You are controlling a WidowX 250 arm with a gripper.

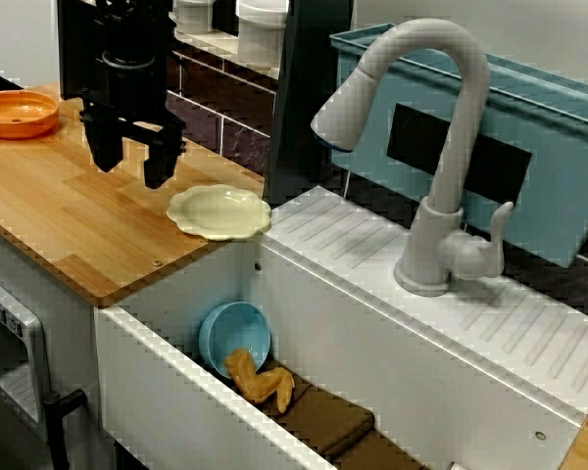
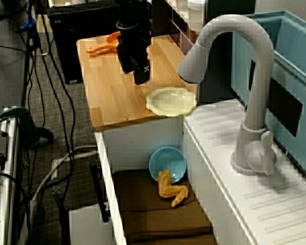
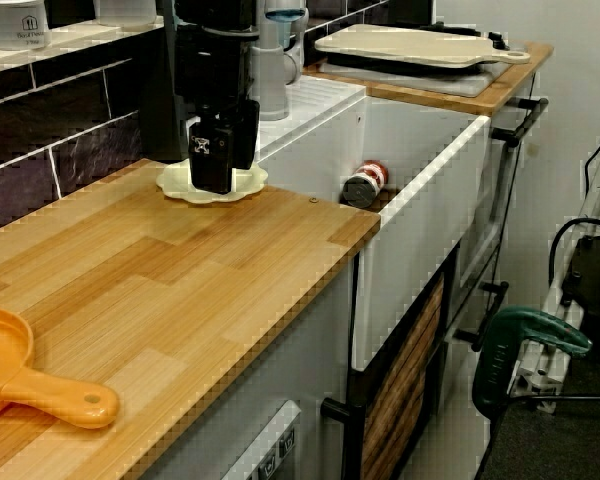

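Note:
My black gripper hangs a little above the wooden counter, fingers pointing down. It is open, with nothing between the fingers. A pale yellow scalloped plate lies empty at the counter's corner by the sink, just to the gripper's right. In the view from above the sink, the gripper is short of the plate. In the view along the counter, the gripper covers part of the plate.
An orange pan rests at the counter's far end. In the white sink lie a blue bowl on its side, a yellow-brown food piece and a can. A grey faucet and a blue bin stand behind.

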